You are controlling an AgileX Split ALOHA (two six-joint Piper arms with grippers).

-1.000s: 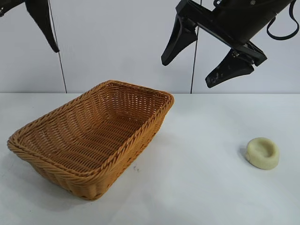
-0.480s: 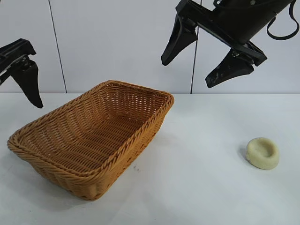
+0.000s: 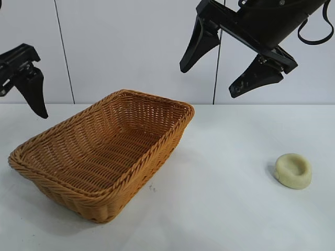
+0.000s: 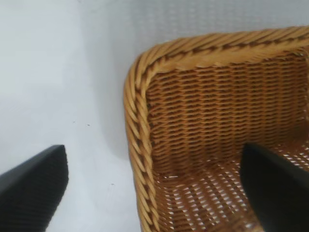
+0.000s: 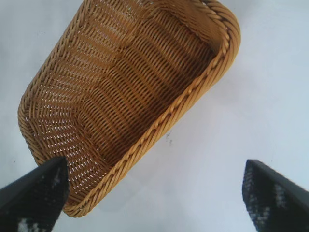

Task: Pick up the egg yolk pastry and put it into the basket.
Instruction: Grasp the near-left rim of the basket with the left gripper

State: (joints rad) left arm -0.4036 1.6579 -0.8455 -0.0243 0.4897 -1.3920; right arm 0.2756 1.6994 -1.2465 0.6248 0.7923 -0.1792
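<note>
The egg yolk pastry (image 3: 293, 170), a pale cream puck with a dented top, lies on the white table at the right, well apart from the basket. The orange-brown wicker basket (image 3: 157, 148) stands empty at the left centre. My right gripper (image 3: 208, 81) hangs high above the table between basket and pastry, open and holding nothing. In the right wrist view that gripper (image 5: 153, 166) looks down on the basket (image 5: 193, 94) and bare table. My left gripper (image 4: 152, 159) is open over the basket's corner (image 4: 140, 121); one of its fingers (image 3: 32, 89) shows left of the basket. Neither wrist view shows the pastry.
The white table (image 3: 225, 209) runs back to a pale panelled wall (image 3: 131, 47). A small dark speck (image 3: 152, 187) marks the table beside the basket.
The left arm has come down from the top edge to a spot left of the basket and then held still. The right arm, basket and pastry have not moved.
</note>
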